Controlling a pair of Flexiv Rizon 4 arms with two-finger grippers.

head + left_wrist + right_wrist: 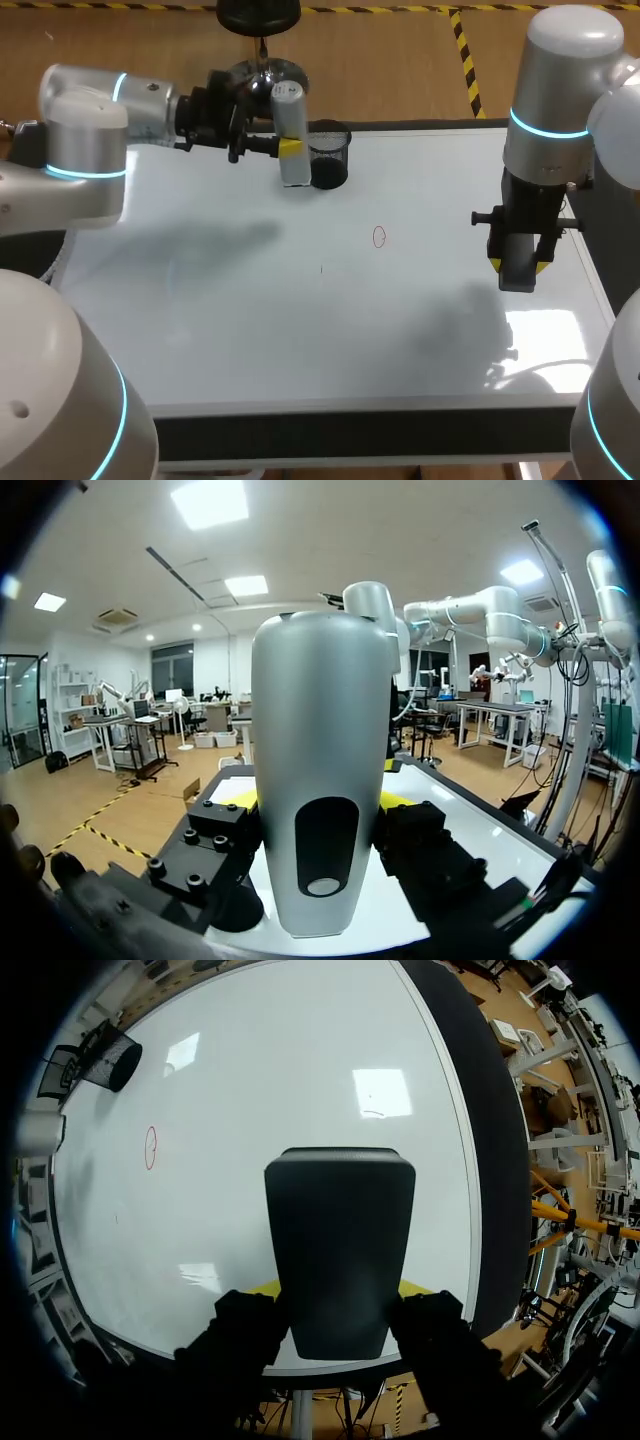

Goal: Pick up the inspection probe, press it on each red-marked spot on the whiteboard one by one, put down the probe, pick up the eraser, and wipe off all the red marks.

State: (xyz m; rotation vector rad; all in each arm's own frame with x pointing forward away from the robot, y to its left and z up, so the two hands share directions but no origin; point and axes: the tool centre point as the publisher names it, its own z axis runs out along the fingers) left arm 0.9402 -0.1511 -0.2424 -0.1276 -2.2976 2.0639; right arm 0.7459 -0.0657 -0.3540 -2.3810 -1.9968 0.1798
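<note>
The inspection probe [289,130], a silver upright cylinder with a dark oval window [322,855], hangs over the far edge of the whiteboard [250,320]. My left gripper [288,148] is shut on it from both sides, its yellow tips showing beside the probe [320,770]. The dark eraser [516,268] hangs over the board's right side, with my right gripper [520,262] shut on it; in the right wrist view the eraser [340,1250] fills the gap between the fingers. One red oval mark [379,236] [151,1147] lies near the board's middle, left of the eraser.
A black mesh cup [328,155] [110,1060] stands right beside the probe at the board's back edge. A tiny dark dot [321,268] sits on the board near the red mark. The board's dark frame [360,432] runs along the near edge.
</note>
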